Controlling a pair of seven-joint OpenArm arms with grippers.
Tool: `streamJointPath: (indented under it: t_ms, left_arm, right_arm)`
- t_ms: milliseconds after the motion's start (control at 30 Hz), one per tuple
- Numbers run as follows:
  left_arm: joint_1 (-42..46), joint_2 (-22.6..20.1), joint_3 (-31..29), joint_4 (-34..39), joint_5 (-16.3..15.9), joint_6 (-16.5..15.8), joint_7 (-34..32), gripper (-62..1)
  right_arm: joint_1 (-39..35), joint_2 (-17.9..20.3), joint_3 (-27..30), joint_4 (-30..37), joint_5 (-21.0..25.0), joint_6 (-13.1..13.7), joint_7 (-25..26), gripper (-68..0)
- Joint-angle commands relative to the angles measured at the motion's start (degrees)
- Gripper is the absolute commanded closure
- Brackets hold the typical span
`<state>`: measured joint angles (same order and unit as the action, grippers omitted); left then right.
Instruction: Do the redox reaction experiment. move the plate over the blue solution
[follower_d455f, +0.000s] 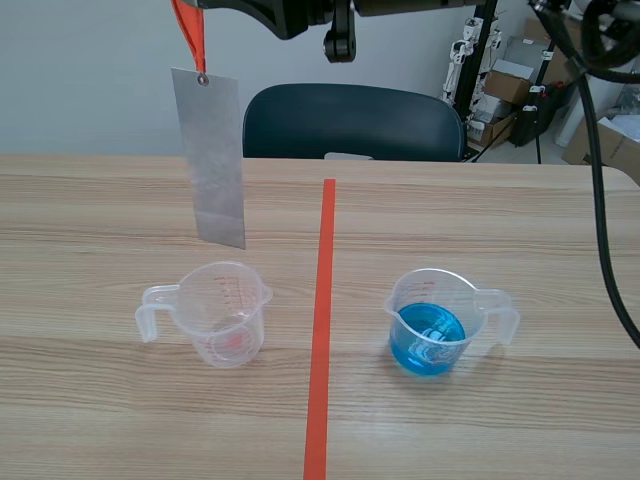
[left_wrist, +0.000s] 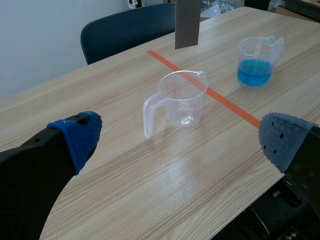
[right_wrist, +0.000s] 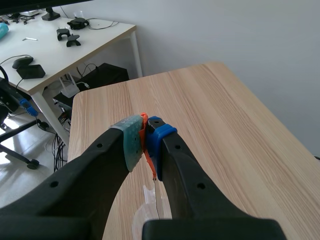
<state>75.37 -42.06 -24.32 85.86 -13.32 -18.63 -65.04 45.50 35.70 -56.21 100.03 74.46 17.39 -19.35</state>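
A grey metal plate (follower_d455f: 218, 160) hangs upright from an orange ribbon (follower_d455f: 190, 35), above and just behind the empty clear measuring cup (follower_d455f: 222, 312) left of the tape line. The cup of blue solution (follower_d455f: 432, 322) stands right of the line. My right arm (follower_d455f: 290, 12) crosses the top of the scene view. In its wrist view, my right gripper (right_wrist: 145, 137) is shut on the ribbon (right_wrist: 151, 167). My left gripper (left_wrist: 175, 145) is open and low over the table, short of the empty cup (left_wrist: 182, 97). Beyond that cup are the plate (left_wrist: 187, 22) and the blue cup (left_wrist: 256, 62).
A dark chair (follower_d455f: 350, 120) stands behind the table's far edge. Boxes and stands (follower_d455f: 510, 80) fill the back right. A black cable (follower_d455f: 600, 180) hangs down over the table's right side.
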Motion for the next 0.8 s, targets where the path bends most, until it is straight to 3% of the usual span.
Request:
streamJointPath:
  t_ms: [0, 767]
  left_arm:
    - [0.07, 0.28, -0.46, 0.70, -0.55, -0.13, -1.16, -62.3]
    - [0.07, 0.28, -0.46, 0.70, -0.55, -0.13, -1.14, -62.3]
  right_arm:
    - [1.01, -0.17, 0.92, 0.79, 0.81, 0.04, 1.49, 0.3]
    - [1.03, 0.94, 0.92, 0.79, 0.81, 0.04, 1.55, 0.3]
